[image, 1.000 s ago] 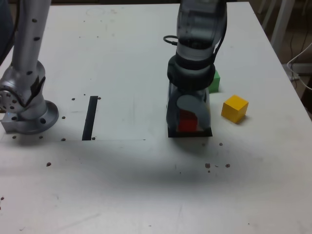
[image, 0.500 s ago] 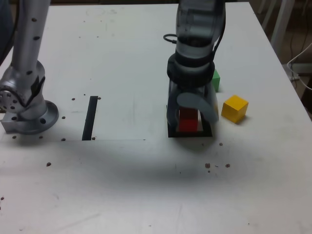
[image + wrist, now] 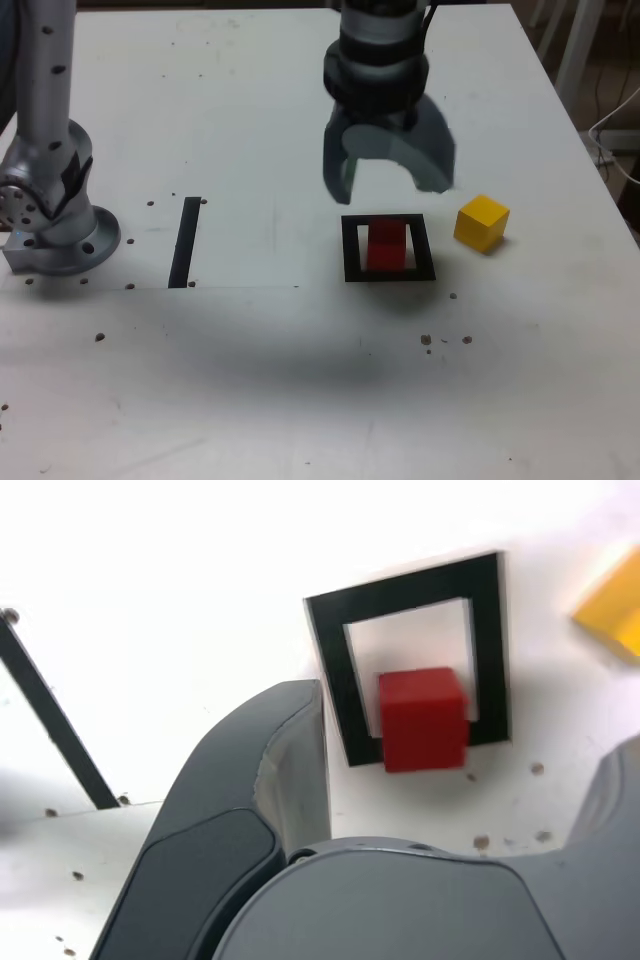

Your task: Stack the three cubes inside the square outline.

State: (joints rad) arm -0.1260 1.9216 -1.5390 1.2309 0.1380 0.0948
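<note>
I have let go and lifted clear, so my gripper (image 3: 388, 180) hangs spread and empty above the red cube (image 3: 386, 246), which sits inside the square outline (image 3: 350, 248); yellow cube (image 3: 482, 222), just right in the exterior view, probably comes next.

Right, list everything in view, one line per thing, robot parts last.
red cube: one, red, inside the square outline, nothing on it
square outline: one, black frame with white centre, on the table below the gripper
yellow cube: one, yellow, on the table at the exterior view's right of the outline
black strip: one, black, on the table at the exterior view's left of the outline
table: one, white, with small dark specks
arm base: one, silver, at the exterior view's left edge
gripper: one, grey, open above the outline, holding nothing
</note>
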